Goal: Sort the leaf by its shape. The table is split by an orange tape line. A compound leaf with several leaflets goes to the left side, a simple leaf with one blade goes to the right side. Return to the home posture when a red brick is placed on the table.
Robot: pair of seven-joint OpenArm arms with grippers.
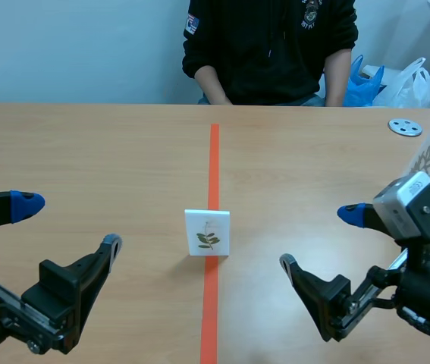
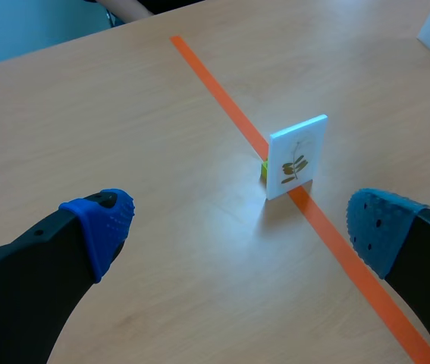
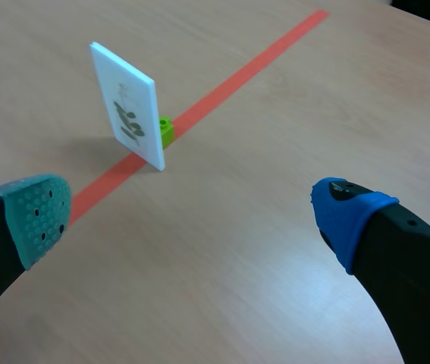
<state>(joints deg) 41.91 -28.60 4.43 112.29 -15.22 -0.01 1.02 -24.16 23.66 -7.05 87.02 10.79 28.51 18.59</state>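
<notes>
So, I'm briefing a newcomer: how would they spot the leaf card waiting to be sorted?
Follow the orange tape line down the middle of the table. Standing upright on it is a white card printed with a leafy sprig, propped by a small green block. The other leaf card sits at the right edge, off the line.

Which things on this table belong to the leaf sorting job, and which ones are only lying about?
Job:
- leaf card, standing on the orange tape line
- green block at its base
- left gripper and right gripper, both open

Lying about:
- grey disc with holes
- blue plastic bag and white plastic bag behind the table
- second leaf card at the right edge, role unclear
</notes>
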